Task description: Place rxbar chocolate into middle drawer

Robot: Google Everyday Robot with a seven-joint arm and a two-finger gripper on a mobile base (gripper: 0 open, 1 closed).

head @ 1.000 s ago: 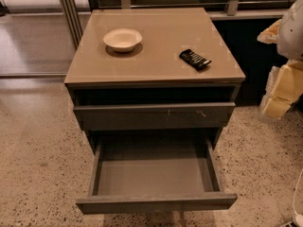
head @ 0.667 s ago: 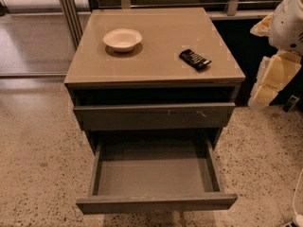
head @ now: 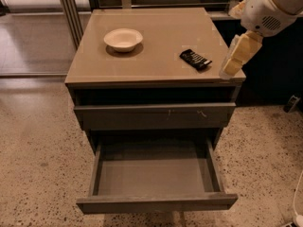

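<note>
The rxbar chocolate, a small flat black wrapper with white lettering, lies on the right part of the cabinet top. The middle drawer is pulled out towards me, and its bare grey interior holds nothing. My gripper hangs from the white arm at the cabinet top's right edge, a short way right of the bar and not touching it.
A white bowl stands on the left part of the top. A closed grey drawer front with small pale marks sits above the open drawer. Speckled floor surrounds the cabinet. A metal post stands at the back left.
My arm and gripper have moved left, from beside the cabinet to its top's right edge, closer to the bar. The bar, bowl and drawer have not moved.
</note>
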